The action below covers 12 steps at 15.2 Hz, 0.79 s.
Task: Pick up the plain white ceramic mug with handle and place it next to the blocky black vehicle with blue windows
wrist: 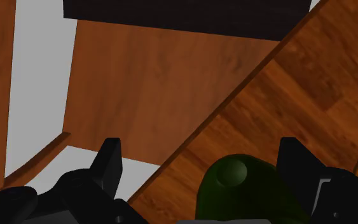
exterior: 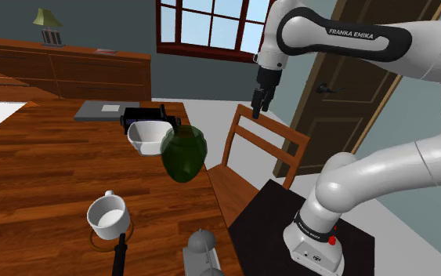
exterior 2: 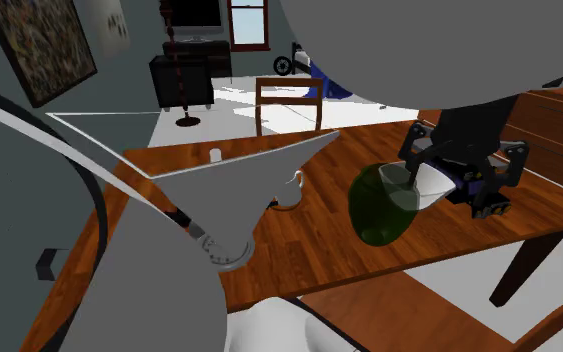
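The white mug (exterior: 107,216) stands upright on the wooden table (exterior: 30,172), in the foreground of the shoulder view. The blocky black vehicle (exterior: 150,118) sits farther back, just behind a white bowl (exterior: 145,138); its blue windows and wheels show in the second exterior view (exterior 2: 484,188). My gripper (exterior: 258,103) hangs in the air off the table's right side, above a wooden chair (exterior: 259,149), far from the mug. In the wrist view my gripper (wrist: 201,168) is open with nothing held, and the top of a dark green jar (wrist: 234,184) lies below, between the fingers.
The dark green jar (exterior: 185,153) stands by the table's right edge, close to the bowl. A black-handled tool (exterior: 121,255) and a grey object (exterior: 201,251) lie near the mug. A grey flat mat (exterior: 105,110) sits at the back of the table.
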{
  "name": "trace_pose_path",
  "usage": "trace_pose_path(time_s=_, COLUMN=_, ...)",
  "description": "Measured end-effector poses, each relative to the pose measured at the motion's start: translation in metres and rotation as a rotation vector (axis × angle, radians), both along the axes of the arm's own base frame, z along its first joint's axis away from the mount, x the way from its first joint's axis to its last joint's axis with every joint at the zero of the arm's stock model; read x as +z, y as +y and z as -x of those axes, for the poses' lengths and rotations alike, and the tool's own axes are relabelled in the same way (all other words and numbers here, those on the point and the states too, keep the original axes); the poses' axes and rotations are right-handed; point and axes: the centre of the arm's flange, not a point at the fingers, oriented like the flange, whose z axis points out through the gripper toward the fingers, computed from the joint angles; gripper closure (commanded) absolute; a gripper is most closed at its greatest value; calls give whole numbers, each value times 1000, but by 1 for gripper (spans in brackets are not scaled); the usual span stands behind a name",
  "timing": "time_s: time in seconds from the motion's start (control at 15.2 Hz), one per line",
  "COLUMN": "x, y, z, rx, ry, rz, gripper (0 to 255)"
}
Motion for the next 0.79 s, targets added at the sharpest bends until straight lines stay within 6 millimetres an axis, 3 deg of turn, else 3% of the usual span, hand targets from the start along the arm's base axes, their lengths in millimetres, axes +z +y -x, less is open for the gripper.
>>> trace_pose_path(time_s=0.2, x=-7, y=16, z=-5, rx=4, ry=-2, rz=5, gripper=0)
trace_pose_path(time_s=0.79, x=-52, y=112, z=-48, rx=27, ry=-17, rz=42, gripper=0)
